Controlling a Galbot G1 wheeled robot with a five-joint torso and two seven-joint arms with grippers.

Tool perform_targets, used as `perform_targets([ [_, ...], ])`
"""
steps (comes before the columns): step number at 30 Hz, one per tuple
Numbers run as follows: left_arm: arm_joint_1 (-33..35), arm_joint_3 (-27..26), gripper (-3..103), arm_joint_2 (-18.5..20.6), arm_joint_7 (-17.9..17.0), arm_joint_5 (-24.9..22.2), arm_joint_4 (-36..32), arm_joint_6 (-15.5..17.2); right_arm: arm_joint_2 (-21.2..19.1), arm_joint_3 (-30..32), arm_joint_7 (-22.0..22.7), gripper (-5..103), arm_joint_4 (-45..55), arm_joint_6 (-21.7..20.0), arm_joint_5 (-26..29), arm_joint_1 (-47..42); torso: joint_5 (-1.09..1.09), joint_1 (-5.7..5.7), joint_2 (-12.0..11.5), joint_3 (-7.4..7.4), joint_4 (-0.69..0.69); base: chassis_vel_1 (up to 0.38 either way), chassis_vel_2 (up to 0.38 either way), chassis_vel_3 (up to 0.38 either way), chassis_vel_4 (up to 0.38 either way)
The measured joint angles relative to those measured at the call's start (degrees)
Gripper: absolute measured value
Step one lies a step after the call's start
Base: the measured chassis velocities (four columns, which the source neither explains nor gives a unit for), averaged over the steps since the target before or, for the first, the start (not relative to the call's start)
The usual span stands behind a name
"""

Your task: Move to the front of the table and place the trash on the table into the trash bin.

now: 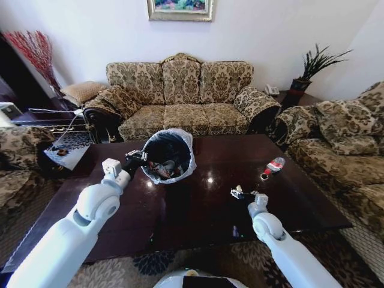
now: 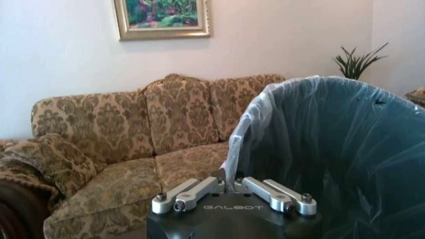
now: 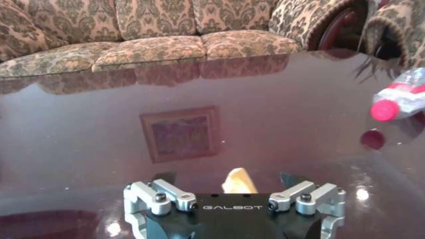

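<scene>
Patterned sofas are ringing the dark glossy surface point(image 1: 198, 204) filling the middle of the head view. I am holding the trash bin point(image 1: 168, 155) at centre-left with the left gripper point(image 1: 135, 161) clenched on its bag-lined rim, tilted so its mouth is facing the camera, scraps already lying inside. The right gripper point(image 1: 245, 194), at centre-right, is hovering spread over a small pale scrap point(image 3: 239, 180) sitting between its jaws. A clear bottle point(image 1: 272, 167) is lying further right. I judge I should be lowering squarely before closing, since the polish is slippery. I cannot identify the scrap, because the gripper body is covering its base.
</scene>
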Motion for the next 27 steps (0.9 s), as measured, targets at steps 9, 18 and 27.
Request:
perform_targets([
  [9,-0.13,-0.27,2,0.16,-0.01,-0.11,0.11,0.00,0.55,-1.27,2.76,68,-0.93,-0.82,0.84,0.33,0.00,0.01,0.00,0.00,0.01,0.000,0.000,0.000,0.000],
  [18,-0.71,0.14,2,0.26,0.08,-0.20,0.32,-0.01,0.75,-0.93,2.82,36,-1.31,-0.82,2.22,0.24,0.00,0.01,0.00,0.01,0.01,0.000,0.000,0.000,0.000],
  [27,-1.01,0.15,2,0.34,0.14,-0.25,0.45,-0.03,0.82,-1.19,4.08,4,-0.79,-0.29,3.66,0.80,0.01,0.01,-0.01,0.01,0.01,0.000,0.000,0.000,0.000],
])
